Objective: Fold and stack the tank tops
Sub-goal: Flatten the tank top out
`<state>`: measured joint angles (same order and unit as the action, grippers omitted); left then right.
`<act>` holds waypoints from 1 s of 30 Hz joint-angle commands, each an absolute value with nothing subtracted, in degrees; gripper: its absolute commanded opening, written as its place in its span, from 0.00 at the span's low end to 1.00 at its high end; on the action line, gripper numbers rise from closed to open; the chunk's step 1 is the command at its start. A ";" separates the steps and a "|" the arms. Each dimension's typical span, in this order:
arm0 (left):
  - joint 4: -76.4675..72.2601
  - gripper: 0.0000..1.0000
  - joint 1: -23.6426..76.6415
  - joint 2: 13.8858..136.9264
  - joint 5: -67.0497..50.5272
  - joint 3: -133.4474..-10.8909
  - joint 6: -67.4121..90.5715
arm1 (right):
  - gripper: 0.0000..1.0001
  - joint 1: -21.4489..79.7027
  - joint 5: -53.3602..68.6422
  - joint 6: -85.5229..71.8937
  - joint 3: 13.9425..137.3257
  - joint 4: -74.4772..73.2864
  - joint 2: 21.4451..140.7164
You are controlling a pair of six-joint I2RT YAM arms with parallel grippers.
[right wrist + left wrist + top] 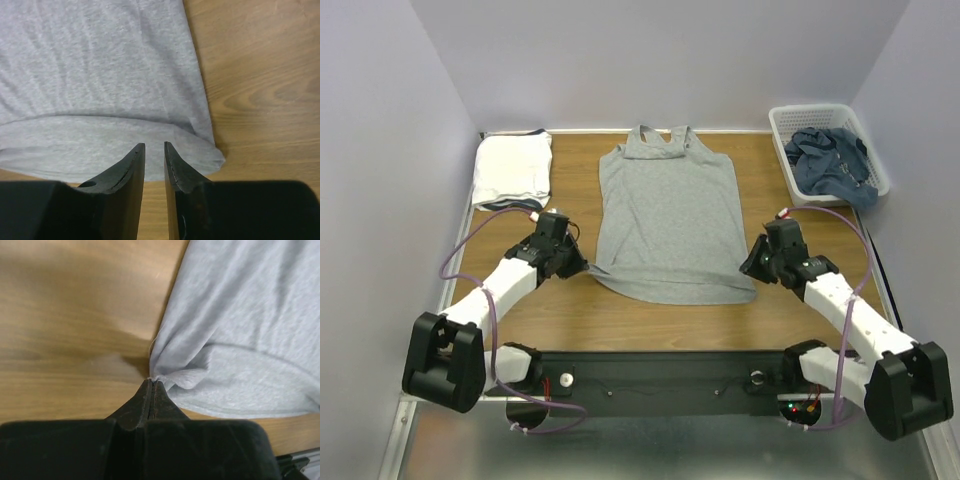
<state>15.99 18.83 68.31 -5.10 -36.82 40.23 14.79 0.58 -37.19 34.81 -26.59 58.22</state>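
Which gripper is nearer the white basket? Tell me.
Right. The right gripper is at the hem of the grey tank top, toward the basket; the left gripper pinches the opposite hem corner, farther away.

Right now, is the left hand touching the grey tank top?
Touching. Left wrist view shows the left hand pinched shut on the hem of the grey tank top.

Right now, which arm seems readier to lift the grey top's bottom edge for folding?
Left. The left pincer is shut on the grey tank top at its hem corner, bunching the cloth. The right pincer sits slightly parted above the opposite corner, gripping nothing.
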 commanded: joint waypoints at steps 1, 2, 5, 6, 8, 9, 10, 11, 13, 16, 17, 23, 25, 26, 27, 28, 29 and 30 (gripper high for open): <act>15.38 0.00 17.84 69.86 -1.59 -40.95 37.62 | 0.28 19.77 -5.44 -33.40 37.70 -23.82 62.03; 15.29 0.00 17.41 70.40 -1.32 -41.13 37.27 | 0.28 20.82 -6.75 -33.05 37.88 -23.82 63.01; 14.68 0.00 15.21 71.63 -0.70 -41.22 35.52 | 0.28 25.48 -9.92 -32.87 38.84 -23.73 65.99; 14.76 0.00 13.29 71.80 -0.62 -41.22 34.99 | 0.28 27.66 -10.45 -32.87 39.28 -23.64 66.70; 14.50 0.00 11.00 71.98 -0.70 -41.57 34.02 | 0.28 29.43 -12.47 -32.87 40.51 -23.55 68.45; 14.50 0.00 10.03 71.98 -0.79 -41.66 33.23 | 0.28 30.14 -13.09 -32.78 40.78 -23.55 68.90; 14.33 0.00 8.63 71.98 -0.79 -42.01 32.87 | 0.28 31.19 -14.23 -32.44 41.04 -23.55 69.43; 14.33 0.00 8.18 72.07 -0.44 -42.36 32.61 | 0.28 31.64 -14.67 -32.17 41.31 -23.55 69.78; 14.50 0.00 7.21 72.25 -0.44 -42.71 31.73 | 0.27 32.16 -15.20 -31.64 42.18 -23.64 71.10; 14.15 0.00 5.72 72.95 -0.70 -43.15 31.03 | 0.27 33.57 -15.29 -30.68 43.77 -23.64 72.24; 13.98 0.00 5.71 72.95 -0.70 -43.24 30.94 | 0.27 34.18 -15.99 -30.50 44.20 -23.73 72.59; 13.27 0.00 5.36 73.91 -1.58 -42.89 30.76 | 0.27 41.74 -20.13 -30.85 46.49 -25.92 76.46; 13.10 0.00 5.19 74.18 -1.58 -42.98 30.59 | 0.27 43.76 -21.88 -31.55 46.32 -26.89 77.16; 13.10 0.00 5.10 74.27 -1.50 -42.98 30.50 | 0.26 44.29 -22.41 -32.16 45.97 -27.16 77.25; 13.18 0.00 4.84 74.18 -1.41 -43.07 30.15 | 0.26 44.73 -23.72 -32.52 45.88 -28.03 77.43; 13.18 0.00 4.75 74.18 -1.32 -43.07 30.06 | 0.26 45.69 -24.60 -32.78 45.88 -28.73 77.43; 13.18 0.00 4.57 74.35 -1.23 -43.15 29.88 | 0.26 46.05 -26.26 -33.48 46.14 -29.44 77.69; 13.18 0.00 4.22 74.36 -1.32 -43.15 29.71 | 0.26 46.66 -26.89 -33.57 46.14 -30.57 78.22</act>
<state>14.35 5.15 74.26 -1.78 -41.01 31.42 44.99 -20.36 -31.88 44.97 -27.29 77.89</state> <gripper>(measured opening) 0.018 0.264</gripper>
